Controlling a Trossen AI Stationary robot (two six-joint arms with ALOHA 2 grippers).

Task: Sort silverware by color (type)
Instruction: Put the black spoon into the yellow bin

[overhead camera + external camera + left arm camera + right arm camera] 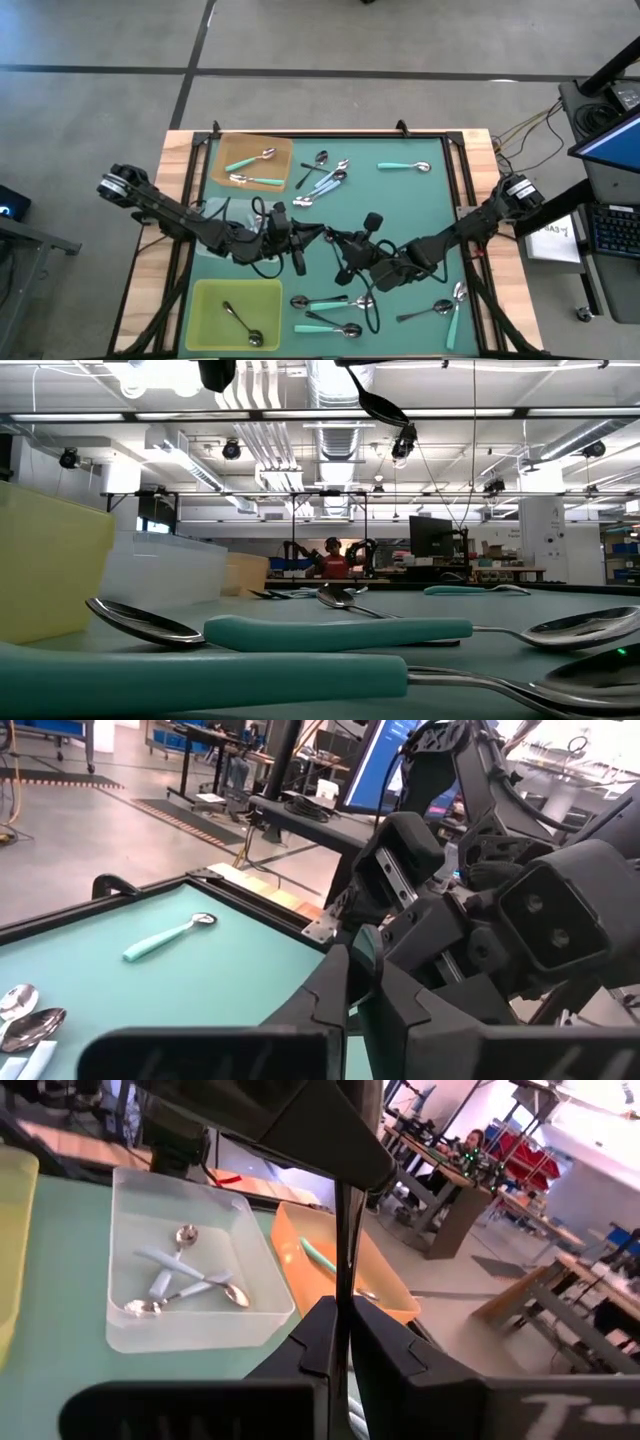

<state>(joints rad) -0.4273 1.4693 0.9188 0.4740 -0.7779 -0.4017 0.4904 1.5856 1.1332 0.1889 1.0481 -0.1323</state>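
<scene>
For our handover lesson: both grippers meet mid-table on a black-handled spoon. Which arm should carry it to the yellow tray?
Left, probably: left gripper and right gripper both pinch the black-handled spoon, and the yellow tray, holding another black spoon, lies on the left arm's side.

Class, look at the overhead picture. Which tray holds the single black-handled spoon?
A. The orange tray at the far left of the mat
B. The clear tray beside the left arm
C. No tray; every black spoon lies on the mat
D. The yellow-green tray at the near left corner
D: in the high view the black-handled spoon lies alone inside the yellow-green tray, while the orange tray holds two mint-handled spoons.
</scene>
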